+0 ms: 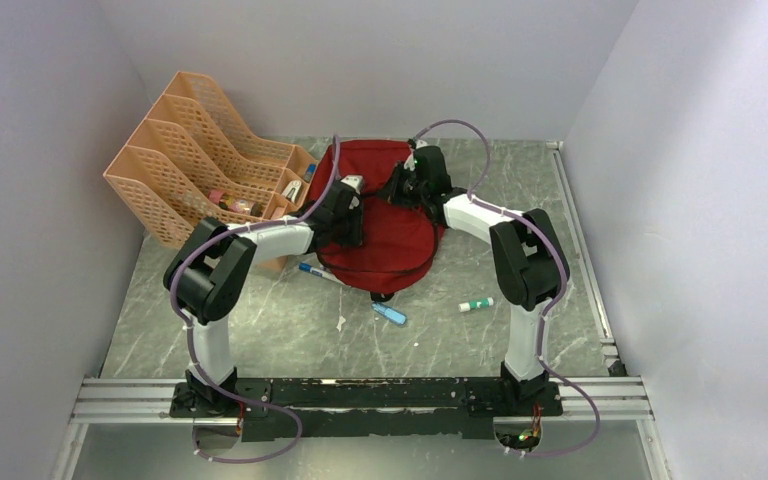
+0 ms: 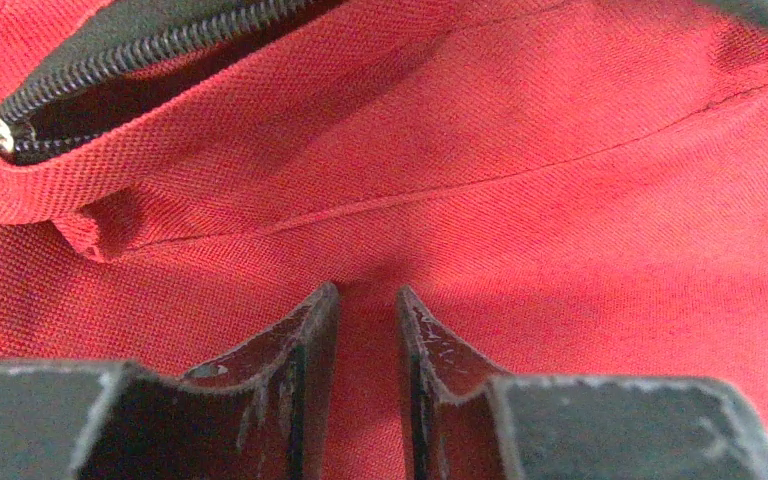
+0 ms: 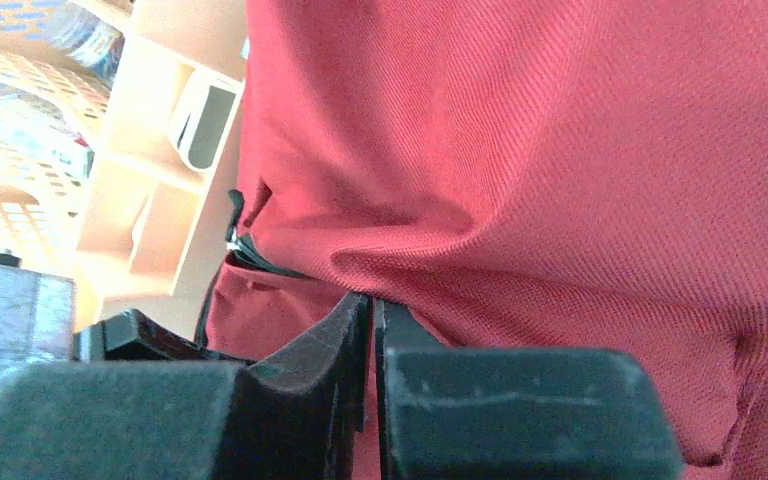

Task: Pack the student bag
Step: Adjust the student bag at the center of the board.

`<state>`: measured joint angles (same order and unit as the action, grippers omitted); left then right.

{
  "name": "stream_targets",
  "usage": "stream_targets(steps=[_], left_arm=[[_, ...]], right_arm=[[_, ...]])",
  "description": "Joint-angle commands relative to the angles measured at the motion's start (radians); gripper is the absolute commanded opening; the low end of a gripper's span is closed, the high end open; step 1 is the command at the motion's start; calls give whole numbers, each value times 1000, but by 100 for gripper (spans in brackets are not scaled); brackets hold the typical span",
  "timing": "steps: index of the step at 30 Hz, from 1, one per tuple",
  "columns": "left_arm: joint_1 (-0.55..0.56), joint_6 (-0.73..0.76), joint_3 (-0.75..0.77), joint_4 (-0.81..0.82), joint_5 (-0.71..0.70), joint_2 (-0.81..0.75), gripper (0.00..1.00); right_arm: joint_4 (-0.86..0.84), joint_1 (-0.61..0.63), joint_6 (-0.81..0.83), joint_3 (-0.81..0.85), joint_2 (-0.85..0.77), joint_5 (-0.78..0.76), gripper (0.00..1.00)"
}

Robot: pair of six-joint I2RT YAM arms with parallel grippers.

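The student bag (image 1: 390,235), dark red with black zipper lines, lies flat at the middle back of the table. My left gripper (image 1: 352,215) is at the bag's left side. In the left wrist view its jaws (image 2: 368,295) stand narrowly apart with red fabric (image 2: 520,200) visible between them, just below the partly open black zipper (image 2: 140,50). My right gripper (image 1: 412,180) is at the bag's upper middle. In the right wrist view it (image 3: 372,300) is nearly closed on a fold of the bag's fabric (image 3: 560,150).
An orange mesh file organiser (image 1: 200,160) with small items stands at the back left, beside the bag. A blue pen (image 1: 315,270), a blue item (image 1: 390,313) and a green-and-white stick (image 1: 476,304) lie on the table in front of the bag.
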<state>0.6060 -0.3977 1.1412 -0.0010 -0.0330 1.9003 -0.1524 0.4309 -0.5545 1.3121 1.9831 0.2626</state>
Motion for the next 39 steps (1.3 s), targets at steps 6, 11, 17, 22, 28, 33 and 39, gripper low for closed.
stream_targets(steps=[6, 11, 17, 22, 28, 33, 39], left_arm=[[-4, -6, -21, 2, -41, -1, 32], [-3, -3, -15, -25, -42, -4, 32], [-5, 4, 19, -15, 5, -34, 33], [-6, 13, 48, -25, 15, -37, 33], [-13, -20, -25, -7, 24, -61, 32], [-23, -37, -62, -22, 24, -107, 32], [-48, -44, -108, -28, 21, -202, 32]], right_arm=[[-17, -12, 7, 112, 44, -26, 10], [21, -12, 39, 166, 83, -26, 11], [23, -9, 167, 110, 40, -34, 22], [52, -7, 397, 83, -1, -86, 44], [52, 8, 643, 49, -40, -155, 64], [53, 49, 810, 59, -33, -192, 68], [69, 86, 952, 93, 11, -228, 70]])
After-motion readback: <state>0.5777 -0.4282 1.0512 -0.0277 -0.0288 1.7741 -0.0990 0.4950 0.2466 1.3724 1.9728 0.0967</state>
